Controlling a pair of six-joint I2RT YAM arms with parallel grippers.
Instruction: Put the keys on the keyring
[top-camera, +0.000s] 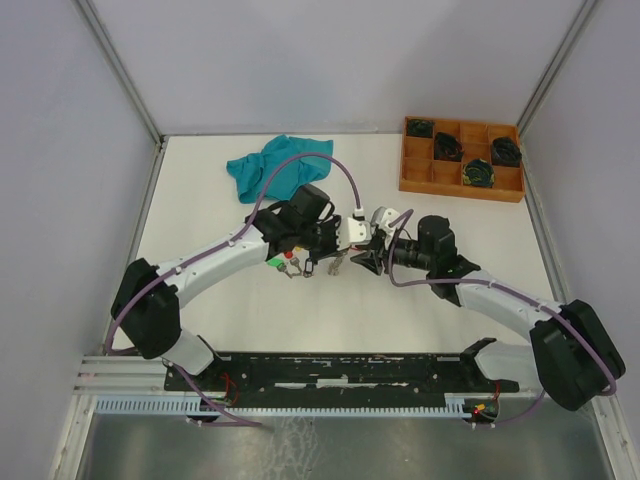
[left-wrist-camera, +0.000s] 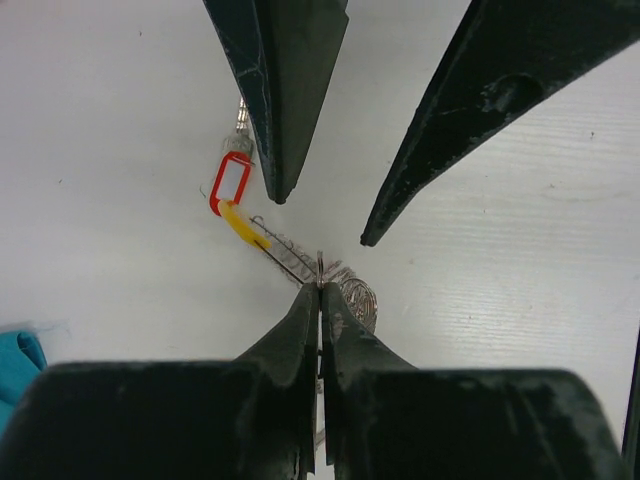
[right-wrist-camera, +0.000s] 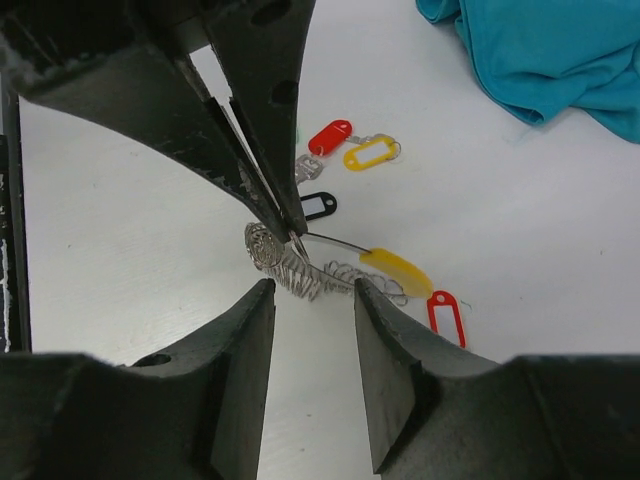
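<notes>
White table (top-camera: 190, 215) boxed in by plain pale grey walls (top-camera: 330, 60), slanted metal posts (top-camera: 118, 68) at both far corners. Light even and soft. Aluminium rails (top-camera: 100, 372) along the near edge, left corner.

A: What sort of place are we in?
B: We'd call it a robotics lab. Plain pale walls (top-camera: 330, 60) and aluminium posts (top-camera: 120, 70) box in our white table (top-camera: 190, 200).
A: And our left arm (top-camera: 210, 265) and right arm (top-camera: 500, 295) are bolted to a black rail (top-camera: 330, 365), trailing purple cables (top-camera: 340, 170).
</notes>
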